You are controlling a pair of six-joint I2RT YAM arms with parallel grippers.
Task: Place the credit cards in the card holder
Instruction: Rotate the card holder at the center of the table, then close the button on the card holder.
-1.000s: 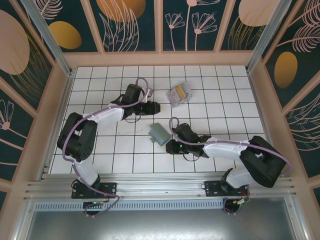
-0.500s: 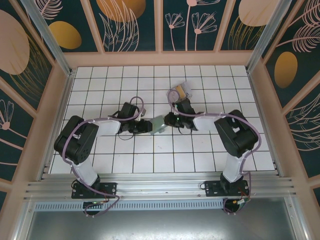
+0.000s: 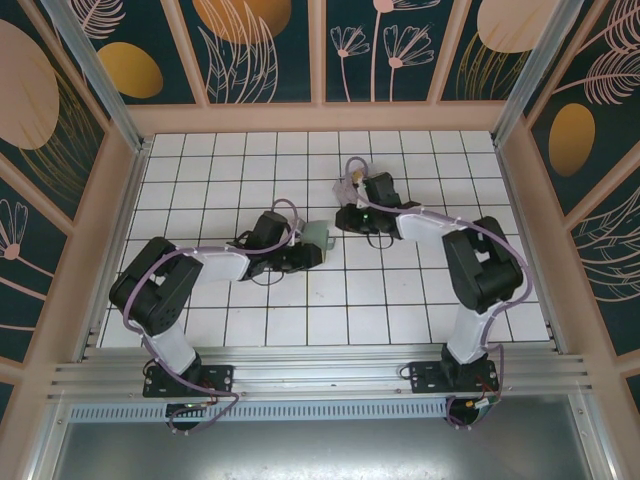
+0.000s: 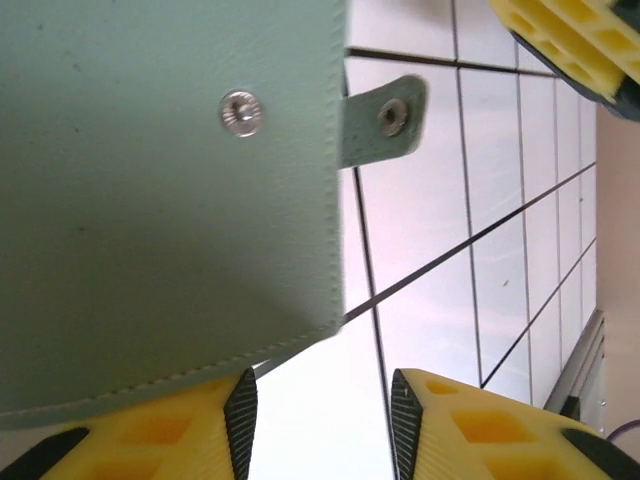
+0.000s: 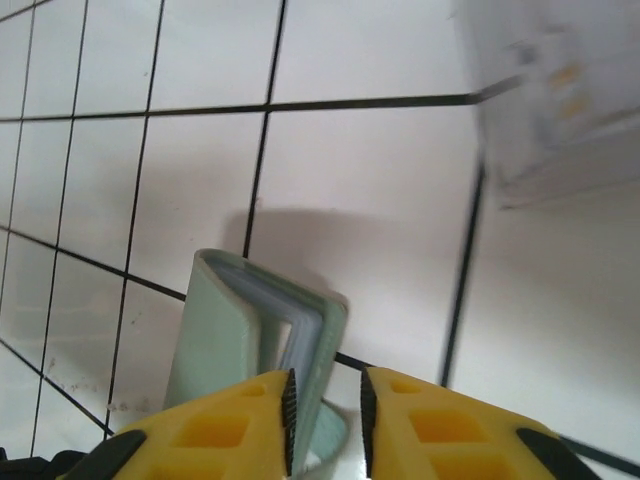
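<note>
Jaws: left gripper (image 4: 322, 412) apart, tile showing between | right gripper (image 5: 327, 405) narrowly parted, clear of the card holder (image 5: 255, 330) | holder stands on edge, part-open, mid-floor between both grippers | credit cards (image 3: 351, 182) just beyond the right wrist | tiled floor (image 3: 400, 300) runs open on the near side

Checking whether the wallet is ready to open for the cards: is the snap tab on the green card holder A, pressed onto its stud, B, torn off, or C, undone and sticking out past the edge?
C: in the left wrist view the snap tab juts past the edge of the card holder, its button clear of the stud on the cover.
</note>
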